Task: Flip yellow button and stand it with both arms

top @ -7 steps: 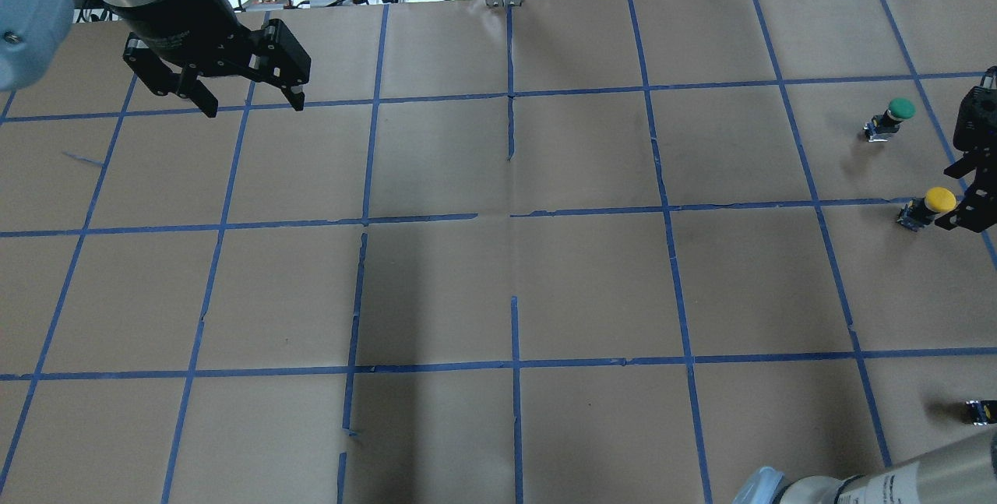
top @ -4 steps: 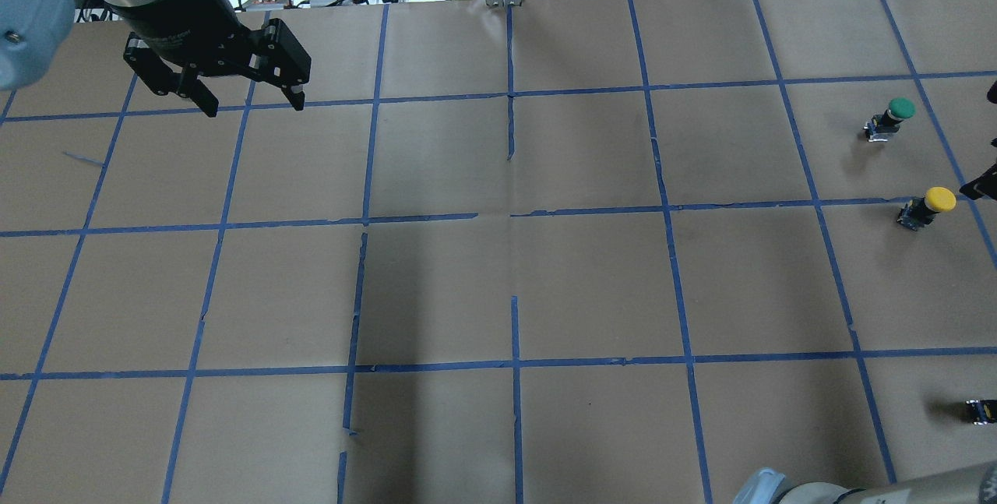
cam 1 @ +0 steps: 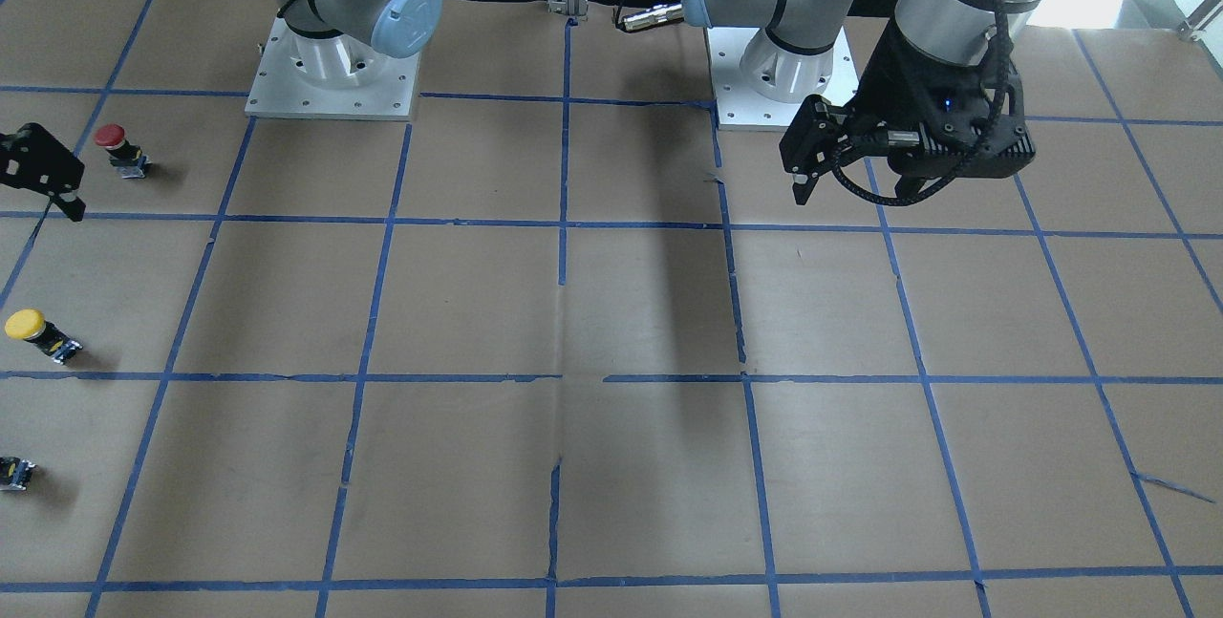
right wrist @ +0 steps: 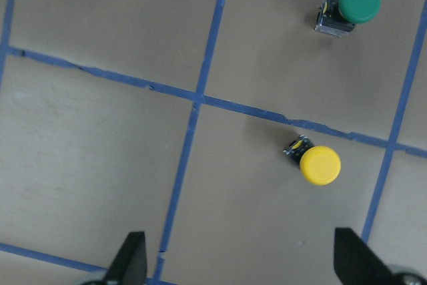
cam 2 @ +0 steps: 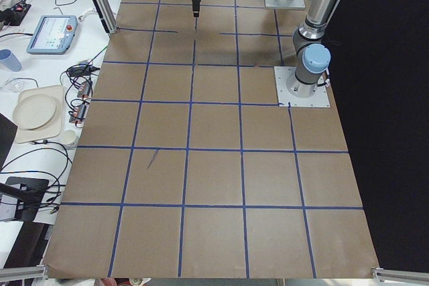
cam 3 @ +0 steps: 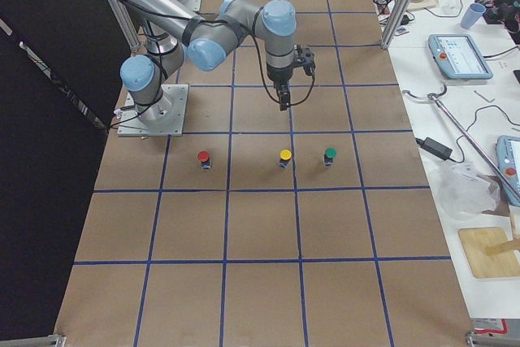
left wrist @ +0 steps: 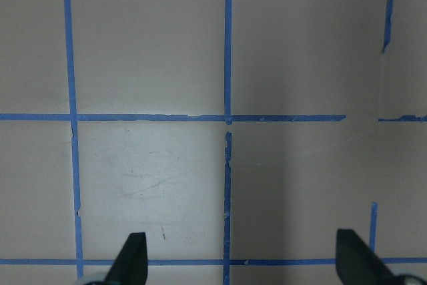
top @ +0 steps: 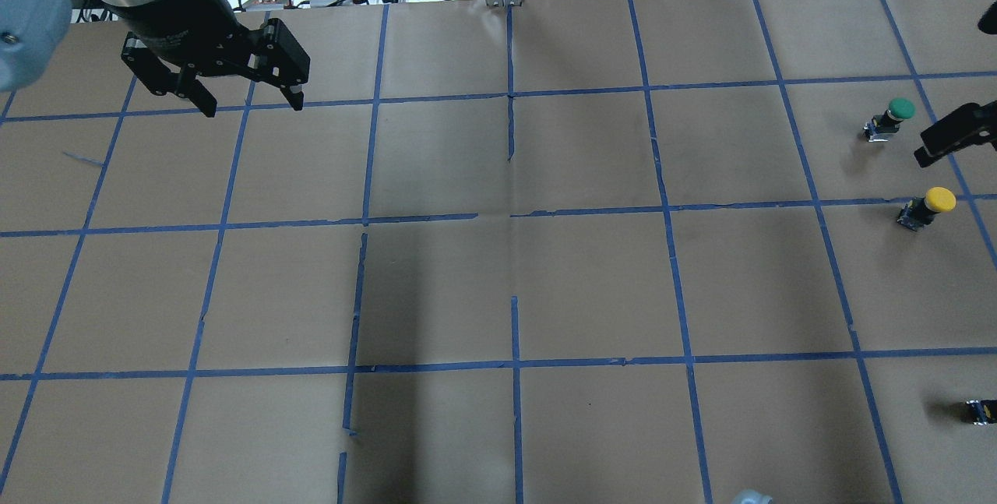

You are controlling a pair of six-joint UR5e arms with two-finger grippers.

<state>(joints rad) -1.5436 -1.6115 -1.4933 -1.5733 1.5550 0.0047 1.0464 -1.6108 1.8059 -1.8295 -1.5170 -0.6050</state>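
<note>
The yellow button (top: 931,204) stands cap up on the brown paper at the table's right side; it also shows in the front-facing view (cam 1: 33,331), the exterior right view (cam 3: 284,157) and the right wrist view (right wrist: 319,163). My right gripper (right wrist: 241,261) is open and empty, high above the table, with the button below and ahead of its fingers. One of its fingers (top: 954,134) shows at the overhead view's right edge, between the green and yellow buttons. My left gripper (top: 253,107) is open and empty over the far left squares, far from the button.
A green-capped button (top: 894,116) stands one square beyond the yellow one. A red-capped button (cam 1: 117,145) stands on its other side, toward the robot. Its black body shows at the overhead view's right edge. Blue tape lines grid the paper.
My right gripper drew back from right beside the yellow button's cap, rose higher, and now shows farther back, apart from it. The button and the left arm stayed put.
</note>
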